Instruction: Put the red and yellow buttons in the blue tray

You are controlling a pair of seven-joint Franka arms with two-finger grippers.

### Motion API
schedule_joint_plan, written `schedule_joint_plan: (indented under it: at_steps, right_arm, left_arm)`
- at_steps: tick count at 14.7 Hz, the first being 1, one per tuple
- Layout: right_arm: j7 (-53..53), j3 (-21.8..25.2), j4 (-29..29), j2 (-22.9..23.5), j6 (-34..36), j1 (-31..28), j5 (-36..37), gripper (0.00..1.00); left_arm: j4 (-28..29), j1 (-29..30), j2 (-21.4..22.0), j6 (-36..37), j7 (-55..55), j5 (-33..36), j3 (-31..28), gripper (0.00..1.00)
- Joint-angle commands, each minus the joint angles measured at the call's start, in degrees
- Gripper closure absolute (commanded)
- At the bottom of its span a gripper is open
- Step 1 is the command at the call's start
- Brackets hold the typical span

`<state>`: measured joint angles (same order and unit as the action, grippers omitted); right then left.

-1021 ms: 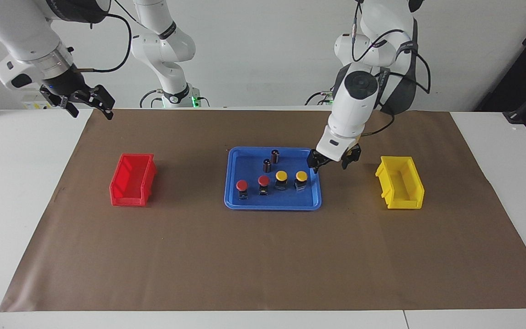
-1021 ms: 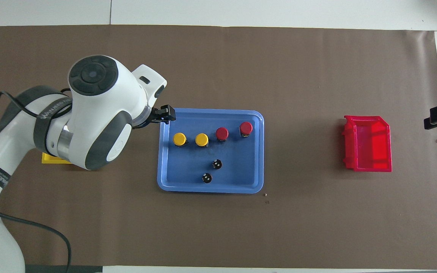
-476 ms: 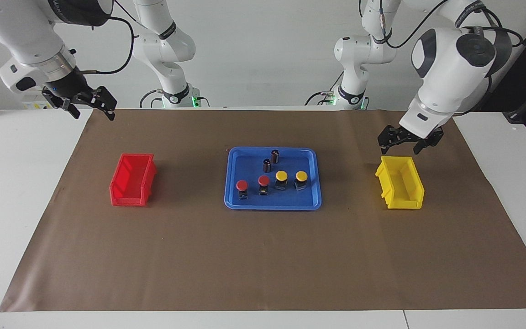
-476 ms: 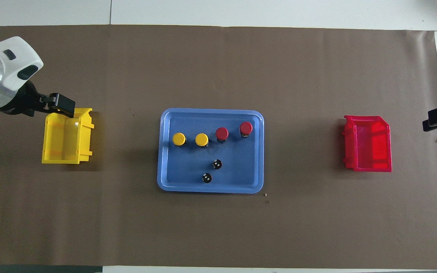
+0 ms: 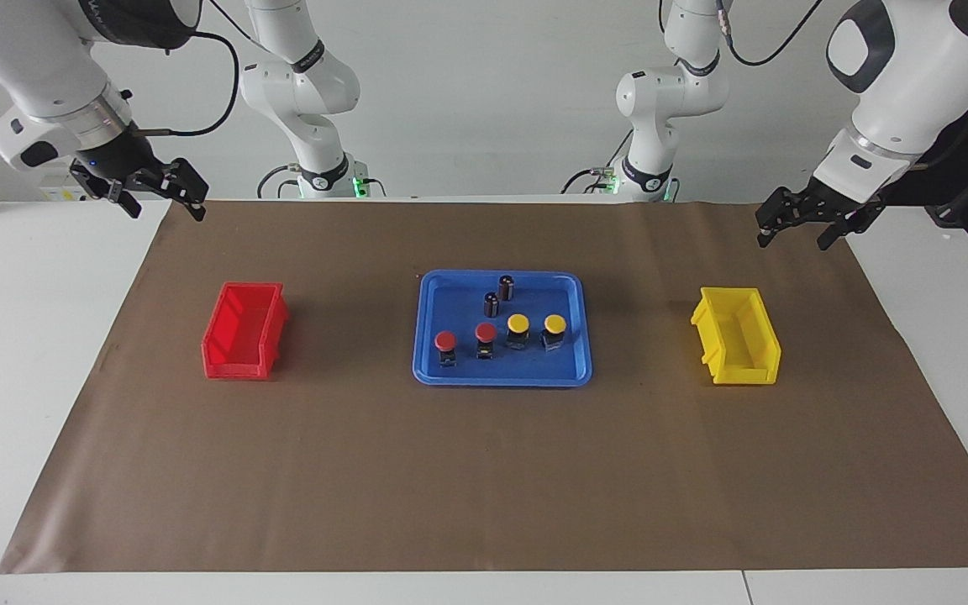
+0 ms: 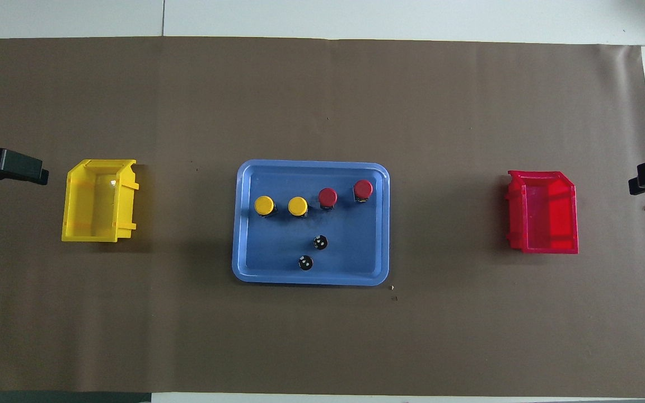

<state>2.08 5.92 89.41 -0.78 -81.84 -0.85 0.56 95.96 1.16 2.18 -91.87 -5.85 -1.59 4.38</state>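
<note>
The blue tray [image 5: 501, 380] [image 6: 311, 167] lies mid-table. In it, two red buttons [image 5: 445, 340] [image 6: 327, 196] and two yellow buttons [image 5: 518, 323] [image 6: 265, 205] stand upright in a row along the side farther from the robots. My left gripper [image 5: 793, 238] [image 6: 37, 174] hangs open and empty, raised over the mat's edge at the left arm's end, past the yellow bin. My right gripper [image 5: 163, 206] [image 6: 644, 176] waits open and empty above the mat's edge at the right arm's end.
Two small dark cylinders [image 5: 507, 287] [image 6: 320, 242] stand in the tray, nearer the robots than the buttons. An empty red bin [image 5: 244, 332] [image 6: 543, 212] sits toward the right arm's end and an empty yellow bin [image 5: 736, 336] [image 6: 98, 201] toward the left arm's. Brown paper [image 5: 484, 470] covers the table.
My left arm swung away from the tray's edge, passed over the yellow bin and rose to the table's end. The right arm barely shifted. Buttons stayed put.
</note>
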Motion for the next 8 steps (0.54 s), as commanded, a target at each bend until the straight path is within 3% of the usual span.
schedule_joint_plan:
  at_steps: [1,8]
  right_arm:
    - [1.34,-0.82,0.59,-0.45,0.02,-0.11,1.89,0.0]
    - [1.52,-0.82,0.59,-0.45,0.02,-0.11,1.72,0.0]
  left_arm:
    - [-0.85,0.59,0.19,0.72,-1.53,-1.13,0.45,0.0]
    - [-2.09,0.59,0.89,2.57,-1.36,-0.78,0.63,0.0]
